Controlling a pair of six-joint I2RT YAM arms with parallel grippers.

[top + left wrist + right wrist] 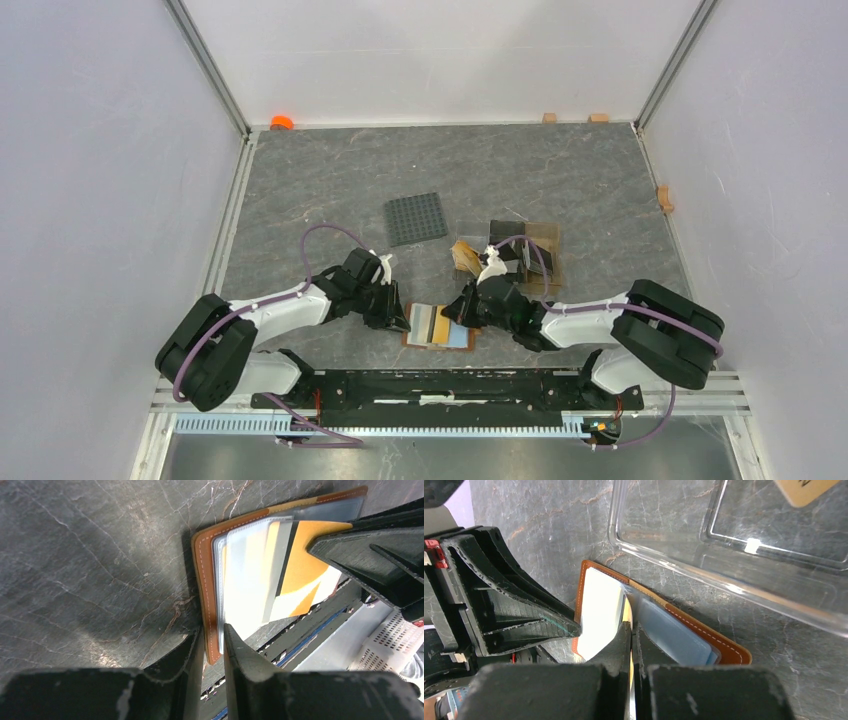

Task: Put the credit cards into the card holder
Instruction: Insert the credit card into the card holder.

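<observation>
Item 1. Grey marbled table [330,170], walled in on three sides.

Item 2. Clear compartment stand [552,262], just beyond the card holder on its right side. It contains several credit cards [503,235], dark and yellowish.

Item 3. Dark grey studded plate [416,218], lying flat beyond the card holder and apart from it.

Item 4. Card holder [205,565], brown leather with white stitching. It lies open on the table near the front edge, between the two grippers, with clear inner sleeves showing.

Item 5. Left gripper [212,631], at the card holder's left edge, fingers pinched on the leather border.

Item 6. Right gripper [632,629], over the card holder's middle, fingers closed on a yellowish credit card [300,555] with a dark stripe. The card lies partly across the inner sleeves.

Item 7. Small orange object [282,122], at the far-left corner, well apart from the card holder.
</observation>
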